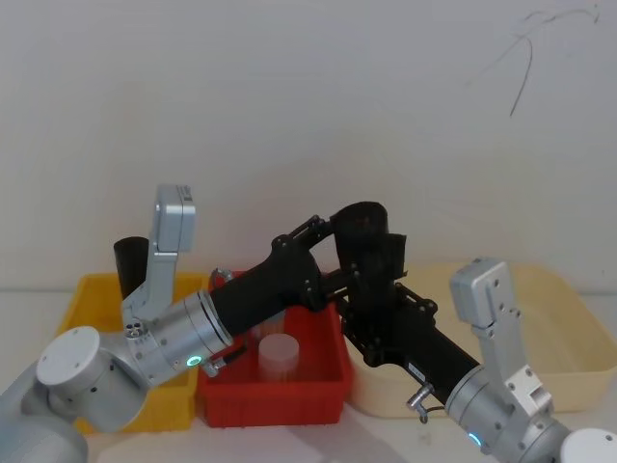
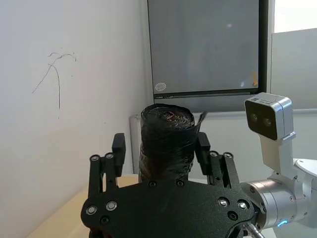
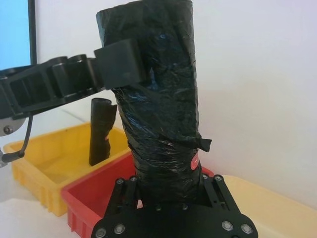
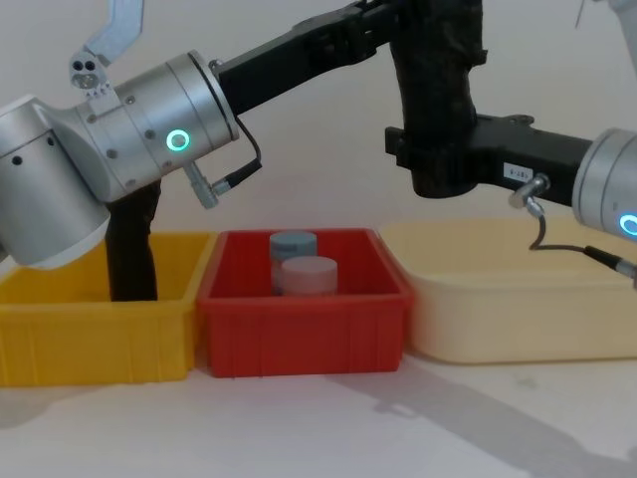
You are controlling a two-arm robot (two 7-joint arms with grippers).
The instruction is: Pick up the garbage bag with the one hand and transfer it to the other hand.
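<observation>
Wall (image 1: 289, 96) behind: left gripper (image 2: 159, 145) open, right gripper (image 4: 438, 159) clasps bag (image 4: 438, 80)

Readable text: none.
White label (image 4: 513, 171): borne on the right gripper (image 4: 438, 167), just beside the garbage bag (image 4: 435, 80); print too small to be read.
Red sticker (image 3: 194, 161): stuck low on the garbage bag; perhaps printed, not legible.

Garbage bag (image 3: 158, 114) upright — base in right claw (image 3: 168, 191), w/ left claw (image 3: 141, 62) touching higher.

left arm (image 4: 129, 119): silver cylinder, green glowing ring (image 4: 178, 139), black cable (image 4: 237, 174)
right arm (image 4: 607, 179): silver, blue ring (image 4: 629, 225)
left gripper (image 2: 159, 148): black, silver screws (image 2: 111, 205)
right gripper (image 4: 438, 161): black, white label (image 4: 513, 171)
</observation>
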